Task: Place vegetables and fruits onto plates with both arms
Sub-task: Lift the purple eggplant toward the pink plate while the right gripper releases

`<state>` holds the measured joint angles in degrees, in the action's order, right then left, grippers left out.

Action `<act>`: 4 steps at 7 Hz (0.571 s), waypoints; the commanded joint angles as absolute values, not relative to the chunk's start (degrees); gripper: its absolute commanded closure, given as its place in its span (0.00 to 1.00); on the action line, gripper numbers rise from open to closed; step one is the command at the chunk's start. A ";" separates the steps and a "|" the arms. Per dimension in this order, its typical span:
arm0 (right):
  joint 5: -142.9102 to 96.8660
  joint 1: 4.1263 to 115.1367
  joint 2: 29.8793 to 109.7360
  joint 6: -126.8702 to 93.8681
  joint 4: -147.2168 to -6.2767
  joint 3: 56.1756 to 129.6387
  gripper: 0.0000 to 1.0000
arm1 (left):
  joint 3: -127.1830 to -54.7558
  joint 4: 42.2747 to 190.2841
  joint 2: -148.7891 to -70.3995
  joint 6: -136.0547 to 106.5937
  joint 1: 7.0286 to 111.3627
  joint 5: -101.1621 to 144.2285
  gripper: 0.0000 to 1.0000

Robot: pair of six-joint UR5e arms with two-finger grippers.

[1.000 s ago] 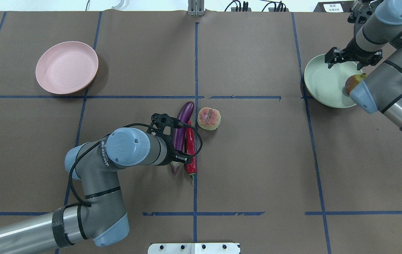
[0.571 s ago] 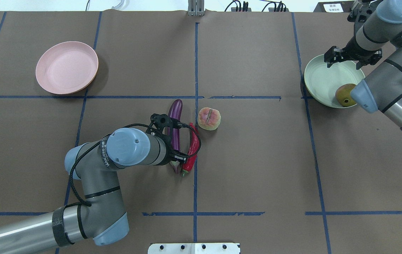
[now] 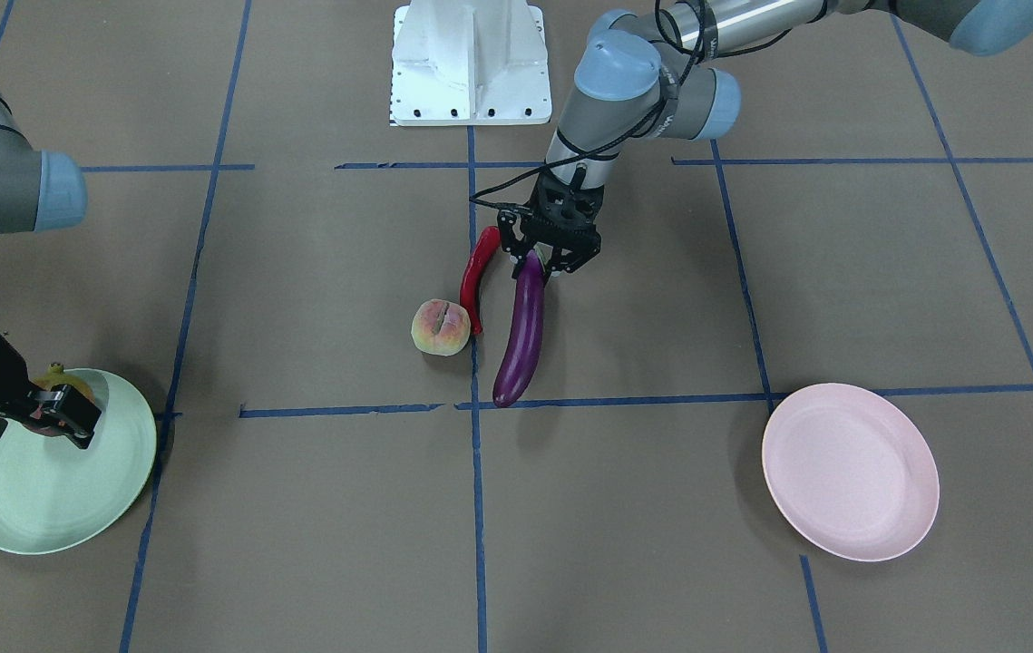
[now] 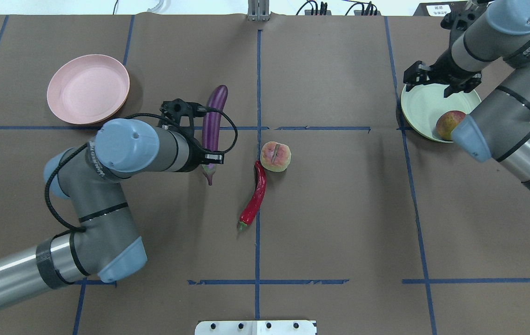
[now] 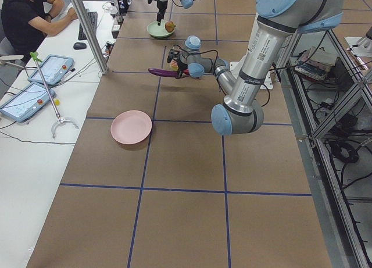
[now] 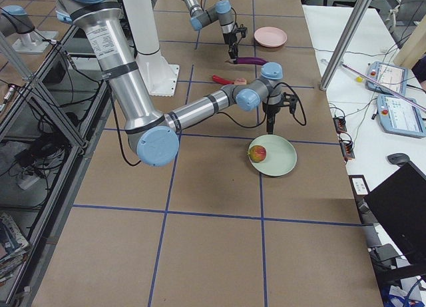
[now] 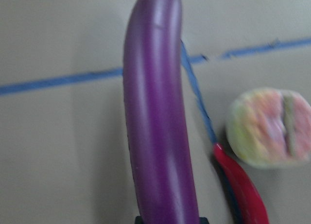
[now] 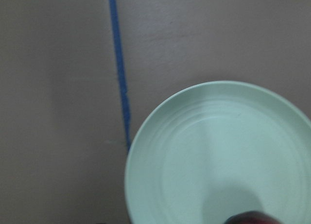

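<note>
My left gripper (image 4: pixel 209 158) is shut on the purple eggplant (image 4: pixel 212 118) near its cap end and holds it just above the table, right of the pink plate (image 4: pixel 88 88). The grip also shows in the front view (image 3: pixel 545 256). The red chili (image 4: pixel 255 193) lies loose on the table with its tip against the peach (image 4: pixel 275 157). The pomegranate (image 4: pixel 447 124) rests on the green plate (image 4: pixel 420 109) at its near right side. My right gripper (image 4: pixel 437 83) is open and empty over that plate's far rim.
The white base block (image 3: pixel 471 63) stands at the robot's side of the table. Blue tape lines cross the brown table cover. An operator sits at a side desk with tablets (image 5: pixel 35 82) beyond the table's far edge.
My left gripper has carried the eggplant left and farther away, toward the pink plate. The chili stayed behind, now slanted by the peach. The pomegranate rolled on the green plate; my right gripper drew back.
</note>
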<state>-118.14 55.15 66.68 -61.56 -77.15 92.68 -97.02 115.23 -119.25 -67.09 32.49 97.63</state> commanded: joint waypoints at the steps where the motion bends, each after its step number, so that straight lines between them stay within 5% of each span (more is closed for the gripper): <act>1: -114.21 43.92 65.40 -81.99 -77.08 101.12 0.00 | -96.42 114.35 -112.80 -70.22 41.97 101.13 0.97; 4: -102.87 31.49 58.90 -97.20 -77.78 101.26 0.00 | -82.57 111.09 -112.15 -69.44 53.51 107.75 0.89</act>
<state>-107.52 35.82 60.96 -93.55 -77.71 101.55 -87.76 111.22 -112.25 -69.70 50.65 106.70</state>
